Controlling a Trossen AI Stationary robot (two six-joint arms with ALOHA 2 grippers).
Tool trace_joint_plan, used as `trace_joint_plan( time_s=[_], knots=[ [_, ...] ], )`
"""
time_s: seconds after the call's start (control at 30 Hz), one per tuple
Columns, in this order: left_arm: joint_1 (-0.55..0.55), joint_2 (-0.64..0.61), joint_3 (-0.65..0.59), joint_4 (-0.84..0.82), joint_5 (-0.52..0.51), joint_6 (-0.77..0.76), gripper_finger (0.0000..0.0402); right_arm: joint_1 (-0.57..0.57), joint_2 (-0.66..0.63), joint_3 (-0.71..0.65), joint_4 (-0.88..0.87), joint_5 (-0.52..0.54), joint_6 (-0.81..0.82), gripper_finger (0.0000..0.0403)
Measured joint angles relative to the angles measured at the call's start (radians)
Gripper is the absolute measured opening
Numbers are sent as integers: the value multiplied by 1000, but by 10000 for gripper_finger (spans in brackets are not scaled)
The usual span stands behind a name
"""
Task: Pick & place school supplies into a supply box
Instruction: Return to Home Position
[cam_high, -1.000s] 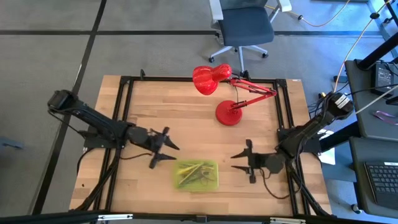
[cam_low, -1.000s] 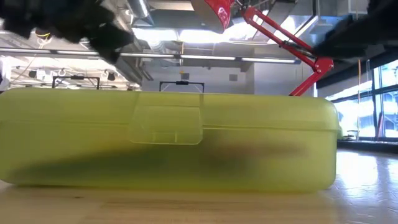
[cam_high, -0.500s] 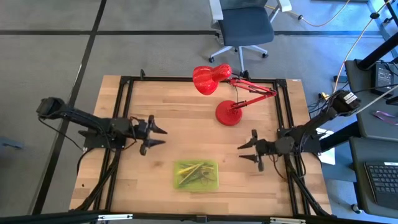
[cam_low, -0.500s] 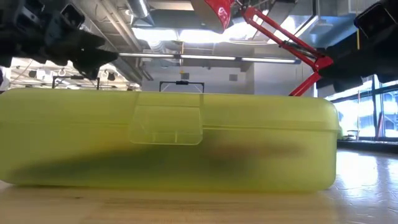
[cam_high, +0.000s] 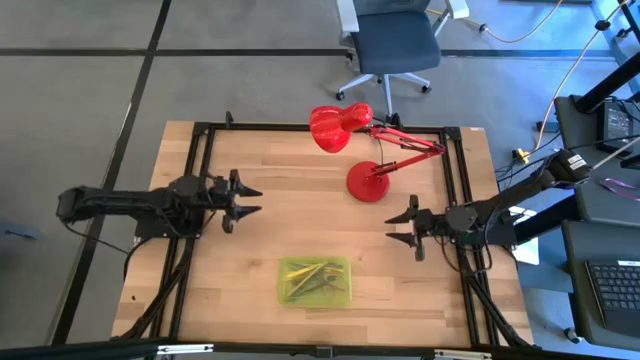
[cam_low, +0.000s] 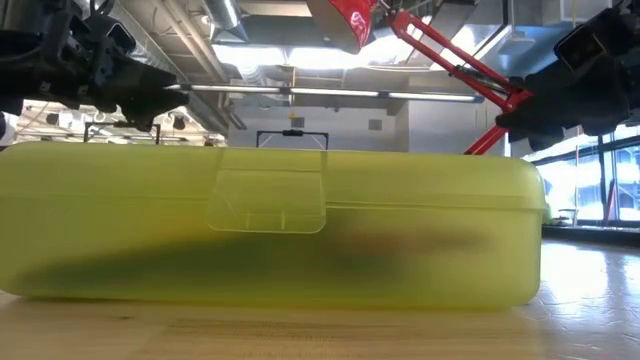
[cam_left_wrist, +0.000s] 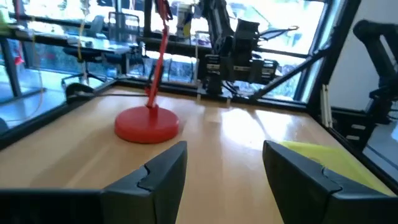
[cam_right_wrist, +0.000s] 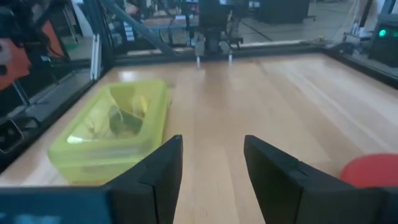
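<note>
The yellow-green translucent supply box (cam_high: 315, 280) lies shut near the table's near edge, flat on its base, and fills the low view (cam_low: 270, 225). Pens and pencils (cam_high: 312, 278) show dimly through its lid. It also shows in the right wrist view (cam_right_wrist: 115, 127) and, by a corner (cam_left_wrist: 329, 158), in the left wrist view. My left gripper (cam_high: 248, 199) hovers open left of centre, well clear of the box. My right gripper (cam_high: 397, 225) hovers open at the right, also apart from the box. The scissors are not distinguishable.
A red desk lamp stands on its round base (cam_high: 367, 183) at the far right of the table, its head (cam_high: 338, 127) reaching over the far middle. Black frame rails (cam_high: 200, 190) run along the table's sides. An office chair (cam_high: 392, 45) stands beyond the far edge.
Both arms have drawn back from the box. The left gripper has moved toward the table's left and far edges; the right gripper has moved toward the right and far edges. Both stay open. The box has kept still.
</note>
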Motion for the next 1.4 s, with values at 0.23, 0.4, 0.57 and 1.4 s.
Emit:
trace_joint_plan(
  time_s=[0.23, 0.4, 0.57, 1.4],
  knots=[
    [120, -120, 0, -133, 74, 3, 203, 0, -133, 0, -129, -7, 3, 177],
    [165, -167, 0, -157, 79, 4, 203, 0, -227, 0, -199, -6, 4, 177],
    [199, -206, 0, -164, 152, 5, 203, 0, -347, 0, -297, -6, 8, 177],
    [253, -286, 0, -261, 176, 20, 203, 3, -808, 0, -574, -31, -86, 177]
  ],
)
